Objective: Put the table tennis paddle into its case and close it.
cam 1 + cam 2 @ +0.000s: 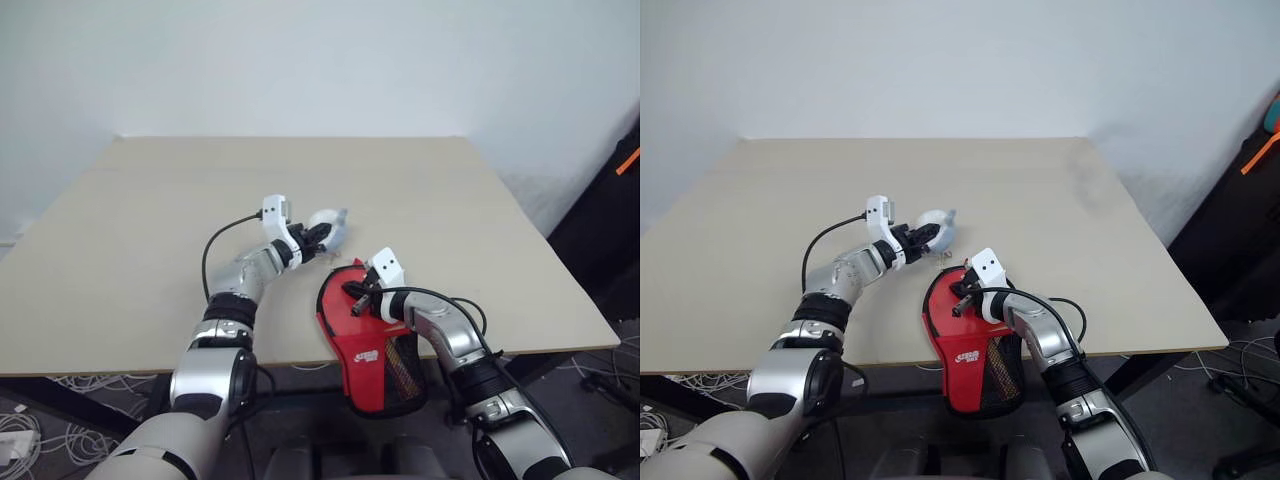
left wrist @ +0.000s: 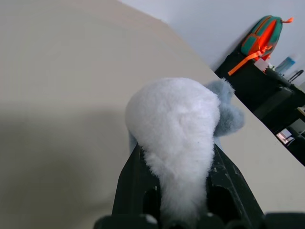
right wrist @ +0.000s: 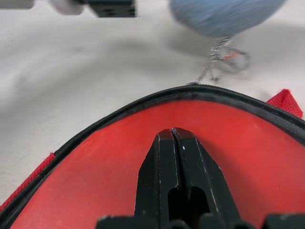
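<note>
Case [image 1: 365,345] lies red side up at near edge of tabletop [image 1: 150,220], narrow black-mesh end hanging off toward me. Looks shut round its black-edged rim; can't see inside, so can't say whether the paddle is in it.

My right gripper [image 3: 174,133]: jaws pressed together, nothing between them, tips resting over the round red end of the case, rim just beyond them.

My left gripper [image 1: 318,236]: jaws pinching a fluffy white-and-grey plush toy [image 2: 176,124], held off the tabletop just beyond the case's rounded end. Small metal keyring [image 3: 224,59] dangles under the plush, near the case rim; touching or not, can't tell.

Tabletop pale beige, w/ white wall behind. Black furniture off to the right, green-orange backpack [image 2: 261,36] on it. Cables on the floor [image 1: 40,400] below the near edge.
</note>
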Motion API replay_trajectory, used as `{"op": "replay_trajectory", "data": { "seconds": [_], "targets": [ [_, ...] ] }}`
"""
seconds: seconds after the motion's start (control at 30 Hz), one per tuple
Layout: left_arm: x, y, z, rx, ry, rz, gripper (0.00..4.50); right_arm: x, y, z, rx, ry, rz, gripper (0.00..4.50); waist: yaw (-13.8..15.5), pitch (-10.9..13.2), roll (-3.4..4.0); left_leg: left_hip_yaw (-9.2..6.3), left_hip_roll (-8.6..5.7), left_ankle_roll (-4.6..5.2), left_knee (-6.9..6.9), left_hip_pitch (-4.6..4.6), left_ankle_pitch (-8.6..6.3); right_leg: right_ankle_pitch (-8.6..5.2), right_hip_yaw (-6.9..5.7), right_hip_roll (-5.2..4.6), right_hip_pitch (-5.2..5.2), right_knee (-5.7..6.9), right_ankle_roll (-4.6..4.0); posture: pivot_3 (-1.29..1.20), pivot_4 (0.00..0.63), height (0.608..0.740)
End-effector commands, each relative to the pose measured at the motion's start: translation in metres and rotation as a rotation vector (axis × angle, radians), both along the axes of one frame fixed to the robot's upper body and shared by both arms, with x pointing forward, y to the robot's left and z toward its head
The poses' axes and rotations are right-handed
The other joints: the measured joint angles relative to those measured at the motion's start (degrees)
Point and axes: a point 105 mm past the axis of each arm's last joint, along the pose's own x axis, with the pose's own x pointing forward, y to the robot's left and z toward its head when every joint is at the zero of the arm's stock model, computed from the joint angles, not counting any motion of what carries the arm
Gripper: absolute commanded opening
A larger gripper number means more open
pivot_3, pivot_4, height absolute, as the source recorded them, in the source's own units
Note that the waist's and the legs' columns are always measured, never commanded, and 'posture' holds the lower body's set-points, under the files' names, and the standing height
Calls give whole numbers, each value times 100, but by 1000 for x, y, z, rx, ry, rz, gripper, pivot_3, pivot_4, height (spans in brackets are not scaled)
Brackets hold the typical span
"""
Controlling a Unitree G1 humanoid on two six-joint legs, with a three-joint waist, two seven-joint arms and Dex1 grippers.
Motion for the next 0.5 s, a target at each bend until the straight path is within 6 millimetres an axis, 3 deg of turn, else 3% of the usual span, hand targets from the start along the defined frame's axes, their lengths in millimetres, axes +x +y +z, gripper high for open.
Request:
{"op": "replay_trajectory", "data": {
  "seconds": [0.03, 0.33, 0.5],
  "targets": [
    [15, -18, 47, -16, -155, -17, 513, -12, 0, -25, -39, 99, 15, 0, -1, 0, 0, 0, -1, 0, 1, -1, 0, -1, 0, 0, 0, 0, 1, 0, 0, 740],
    [11, -80, 67, -51, -197, -153, 513, -14, -1, -25, -38, 101, 12, 0, 0, 1, 0, -2, -2, 0, 1, -3, 0, -13, 0, 0, -1, 0, 22, 0, 0, 740],
    [-11, -101, 52, -17, -189, -345, 513, -13, -4, -17, -35, 87, 8, 0, 0, 2, 2, -3, -4, 0, 1, -5, 0, -13, 1, -1, -1, 0, 22, 0, 0, 740]
  ]
}}
